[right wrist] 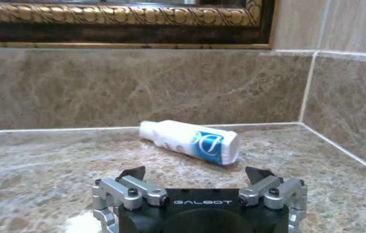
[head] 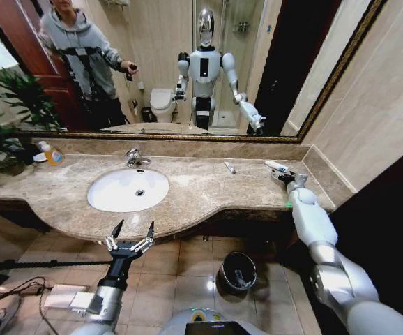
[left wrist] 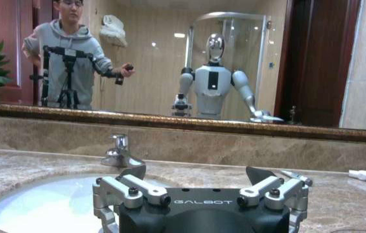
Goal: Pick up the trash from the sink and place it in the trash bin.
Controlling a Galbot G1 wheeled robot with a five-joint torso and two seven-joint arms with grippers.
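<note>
The white oval sink (head: 118, 192) sits in the brown marble countertop (head: 201, 195). Two pieces of trash lie on the counter to its right: a small white tube (head: 229, 167) and a white-and-blue tube (head: 277, 166) near the back corner. My right gripper (head: 286, 178) is low over the counter just short of the white-and-blue tube (right wrist: 190, 141). It is open (right wrist: 196, 173), with the tube a little ahead of its fingertips. My left gripper (head: 132, 232) hangs open in front of the counter edge, facing the sink (left wrist: 34, 206). The black trash bin (head: 238, 271) stands on the floor below.
A chrome faucet (head: 133, 158) rises behind the basin. A yellow soap bottle (head: 51, 153) and a green plant (head: 6, 125) stand at the far left. The wall corner (right wrist: 309, 97) closes in the counter behind the tube. Cables (head: 20, 289) lie on the tiled floor at the left.
</note>
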